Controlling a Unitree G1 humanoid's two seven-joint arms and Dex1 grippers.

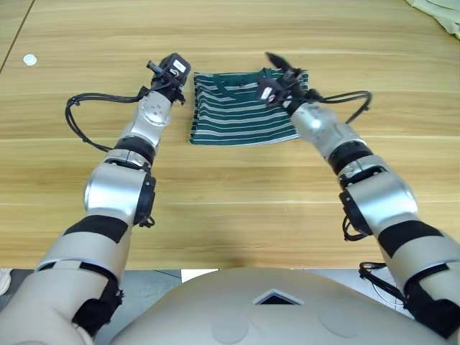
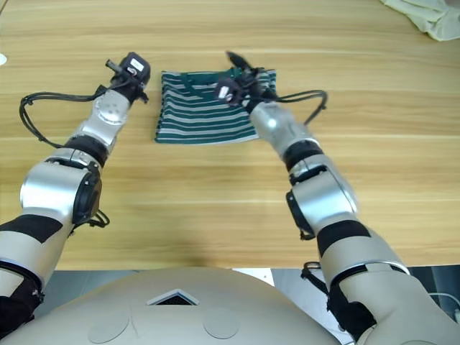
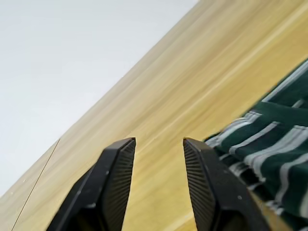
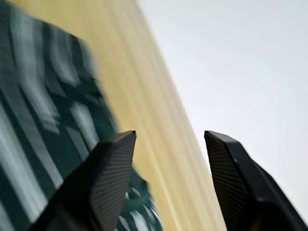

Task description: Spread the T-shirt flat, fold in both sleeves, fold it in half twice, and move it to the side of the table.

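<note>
The green striped T-shirt [image 1: 230,118] lies folded into a compact rectangle on the far middle of the wooden tabletop [image 1: 237,194]. The left claw [image 3: 159,142] sits just beside its left edge and the right claw [image 4: 171,135] hangs over its far right corner, both released with fingers apart and nothing between them. The cloth looks light, soft and limp, so its stacked layers would likely slip or sag open if pinched by one ply. The safer hold is probably through the whole thickness at opposite edges, one claw on each side.
</note>
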